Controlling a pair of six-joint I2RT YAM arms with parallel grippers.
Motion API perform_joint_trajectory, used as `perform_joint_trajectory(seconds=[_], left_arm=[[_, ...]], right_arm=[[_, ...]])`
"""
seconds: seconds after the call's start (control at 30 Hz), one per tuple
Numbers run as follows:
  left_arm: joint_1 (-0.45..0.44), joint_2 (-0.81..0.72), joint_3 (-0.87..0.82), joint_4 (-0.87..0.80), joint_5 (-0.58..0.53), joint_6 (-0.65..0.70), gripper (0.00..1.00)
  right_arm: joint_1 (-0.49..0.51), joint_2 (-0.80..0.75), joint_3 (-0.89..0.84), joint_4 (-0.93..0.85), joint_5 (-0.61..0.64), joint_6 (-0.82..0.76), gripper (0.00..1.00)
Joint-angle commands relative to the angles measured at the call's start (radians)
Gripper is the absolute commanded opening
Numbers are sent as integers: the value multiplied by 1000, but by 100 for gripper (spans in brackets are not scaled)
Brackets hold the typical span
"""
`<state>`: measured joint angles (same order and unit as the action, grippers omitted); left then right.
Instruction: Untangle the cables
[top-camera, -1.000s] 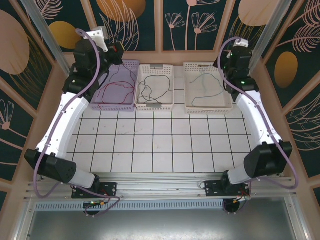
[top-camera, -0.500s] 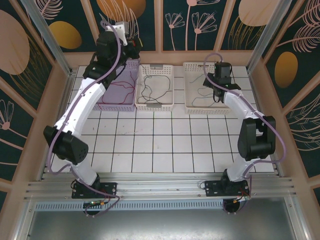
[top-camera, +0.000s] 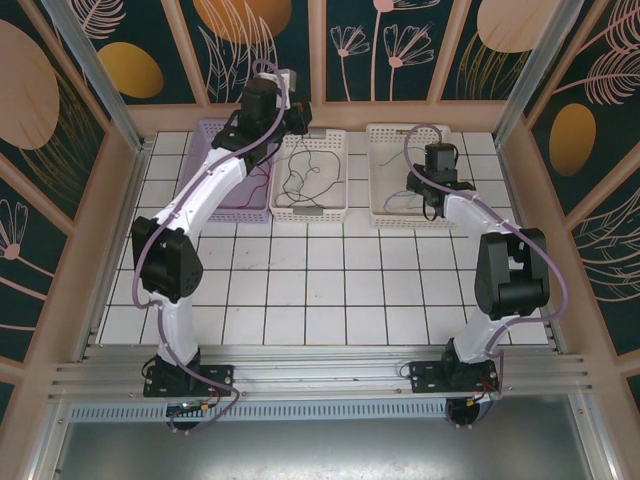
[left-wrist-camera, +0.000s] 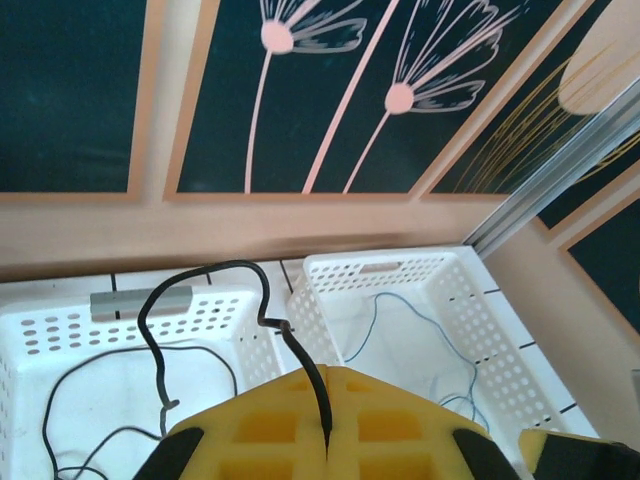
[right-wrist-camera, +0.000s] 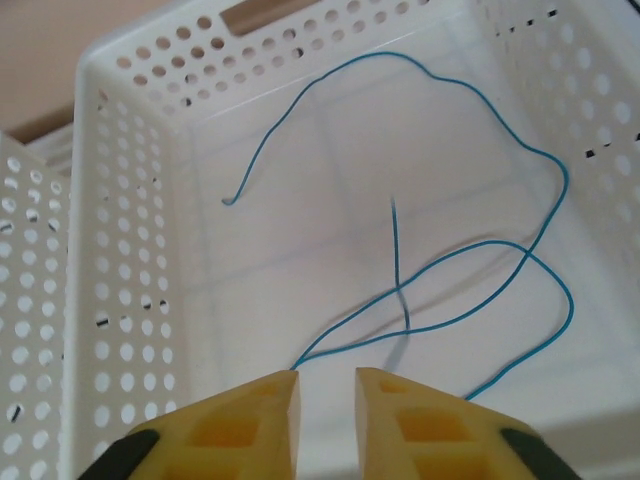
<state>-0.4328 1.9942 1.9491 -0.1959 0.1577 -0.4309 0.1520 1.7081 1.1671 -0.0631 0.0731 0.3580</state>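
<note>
Found left gripper (left-wrist-camera: 328, 448) clamped shut on black cable (left-wrist-camera: 150, 340), raised over far edge of tiled table (top-camera: 320, 290). Found right gripper (right-wrist-camera: 327, 385) parted by a narrow gap, nothing between fingers, above right basket's floor. Noted remainder of black cable looped in middle basket (top-camera: 310, 213). Noted blue cable (right-wrist-camera: 545, 170) in loose loops on right basket's floor, one stretch running up beside a fingertip.

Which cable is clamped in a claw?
The black cable, pinched in the shut left claw; the blue cable lies loose in its basket under the right claw.
</note>
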Motion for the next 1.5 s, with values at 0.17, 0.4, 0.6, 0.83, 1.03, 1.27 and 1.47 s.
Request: perform_joint_trajectory(seconds=[0.17, 0.4, 0.6, 0.83, 1.03, 1.27, 1.47], left_arm=[[-5, 57, 5, 86, 22, 15, 0], [-21, 111, -48, 122, 17, 5, 0], [-22, 139, -50, 102, -10, 4, 31], [-22, 73, -135, 115, -56, 4, 98], [-21, -84, -286, 148, -113, 15, 98], [-21, -367, -492, 43, -373, 66, 99], [-21, -632, -843, 135, -723, 137, 99]], right_arm=[[-4, -109, -53, 70, -39, 36, 31], [5, -204, -98, 92, -53, 45, 45], [28, -340, -136, 79, -43, 23, 64], [18, -490, -186, 42, 8, -7, 99], [-22, -515, -174, -100, 56, 20, 99], [-41, -566, -409, 156, 2, -282, 99], [-121, -566, -612, 416, 38, -246, 99]])
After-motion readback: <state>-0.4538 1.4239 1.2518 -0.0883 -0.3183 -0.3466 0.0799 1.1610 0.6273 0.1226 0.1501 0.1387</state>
